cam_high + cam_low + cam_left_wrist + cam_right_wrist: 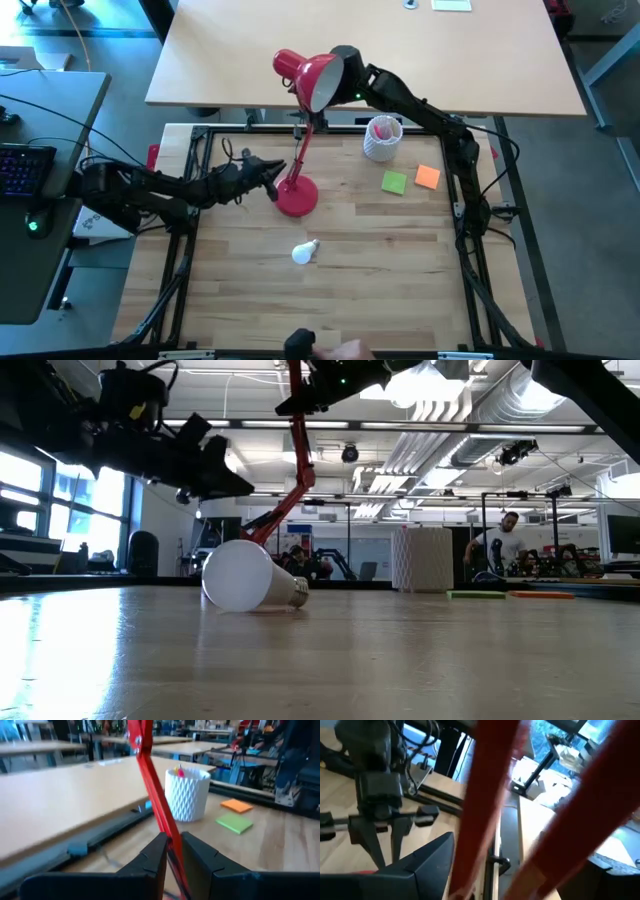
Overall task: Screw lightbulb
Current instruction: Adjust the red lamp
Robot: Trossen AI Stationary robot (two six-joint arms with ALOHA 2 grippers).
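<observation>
A red desk lamp stands on its round base (296, 197), its thin arm (300, 145) rising to the shade (312, 78) at the table's far edge. My left gripper (277, 178) is nearly shut beside the lamp's arm low down, just left of the base. My right gripper (345, 62) is up at the back of the shade, part open around the lamp's head. The lightbulb (305, 251) lies on its side on the wood in front of the lamp, free of both grippers. It rests on its white globe (240, 575) with the silvery screw base pointing toward the table's right. My left gripper points its two fingers at the lamp's thin red arm (167, 827), low on the arm near the base. The fingers (155, 857) come level from the table's left and stop short of the arm. The lamp stands on its base. My right gripper holds the lamp's head from the table's far right, slanting down. A broad red part (480, 820) fills the space beside one finger (425, 865); the other finger is hidden behind red. Which surface the pads are on is too blurred to tell.
A white patterned pen cup (382, 138) stands right of the lamp, with a green note (394, 182) and an orange note (428, 177) beside it. A larger tabletop (450, 60) lies beyond the far edge. Bare wood stretches around the bulb toward the near edge.
</observation>
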